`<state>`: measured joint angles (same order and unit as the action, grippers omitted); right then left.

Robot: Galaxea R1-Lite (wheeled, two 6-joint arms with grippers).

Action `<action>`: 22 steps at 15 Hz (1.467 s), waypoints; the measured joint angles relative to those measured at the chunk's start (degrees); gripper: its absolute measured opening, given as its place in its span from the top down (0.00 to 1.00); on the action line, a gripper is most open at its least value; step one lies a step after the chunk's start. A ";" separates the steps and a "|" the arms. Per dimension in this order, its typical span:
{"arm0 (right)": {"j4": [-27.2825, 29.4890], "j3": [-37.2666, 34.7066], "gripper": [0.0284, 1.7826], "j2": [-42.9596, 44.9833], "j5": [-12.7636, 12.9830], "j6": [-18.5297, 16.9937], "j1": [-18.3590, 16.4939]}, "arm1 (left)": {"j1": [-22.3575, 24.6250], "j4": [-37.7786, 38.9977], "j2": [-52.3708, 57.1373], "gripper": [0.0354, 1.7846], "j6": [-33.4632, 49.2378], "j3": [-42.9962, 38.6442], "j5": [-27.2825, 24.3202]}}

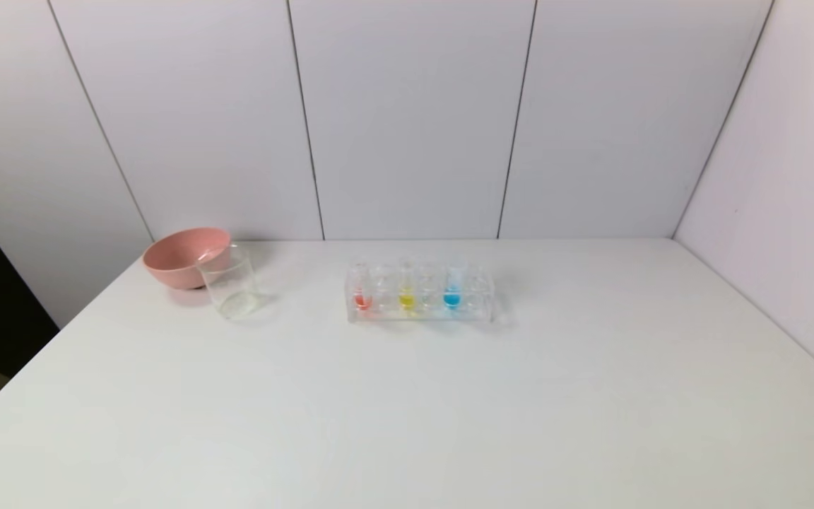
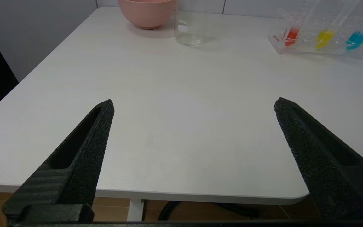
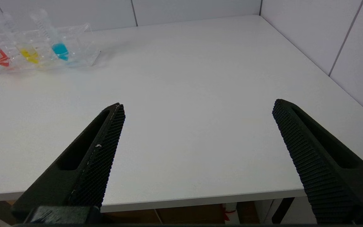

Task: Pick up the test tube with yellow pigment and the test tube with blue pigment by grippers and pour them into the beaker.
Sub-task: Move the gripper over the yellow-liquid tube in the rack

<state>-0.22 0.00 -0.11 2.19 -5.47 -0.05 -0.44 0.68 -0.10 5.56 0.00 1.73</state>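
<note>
A clear rack (image 1: 419, 312) stands mid-table and holds three tubes. The test tube with yellow pigment (image 1: 407, 291) sits in its middle, the test tube with blue pigment (image 1: 453, 288) to the right of it. The clear beaker (image 1: 229, 284) stands upright at the left, in front of a pink bowl. Both arms are outside the head view. My left gripper (image 2: 194, 105) hangs open over the table's near edge, with the beaker (image 2: 189, 26) and both tubes (image 2: 325, 36) (image 2: 356, 39) far ahead. My right gripper (image 3: 198, 105) is also open and empty, far from the blue tube (image 3: 59, 47) and yellow tube (image 3: 29, 54).
A pink bowl (image 1: 184, 256) sits at the back left, touching or nearly touching the beaker. A tube with red liquid (image 1: 362, 293) fills the rack's left end. White wall panels close the back and right sides. The table's left edge drops to a dark area.
</note>
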 joint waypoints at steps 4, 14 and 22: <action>0.00 0.00 0.04 0.00 0.00 -0.04 0.00 | 0.00 0.00 0.00 0.01 -0.02 0.00 0.00; -0.02 0.00 0.04 0.00 0.00 0.00 -0.02 | -0.05 0.02 0.00 0.01 -1.51 0.62 0.17; 0.00 0.00 0.04 0.00 0.00 -0.04 0.00 | -0.22 -3.16 -9.59 0.01 -1.32 13.80 -4.21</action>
<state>-0.22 0.00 -0.11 2.19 -5.51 -0.05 -0.66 -2.47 -9.69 4.24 13.80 -2.47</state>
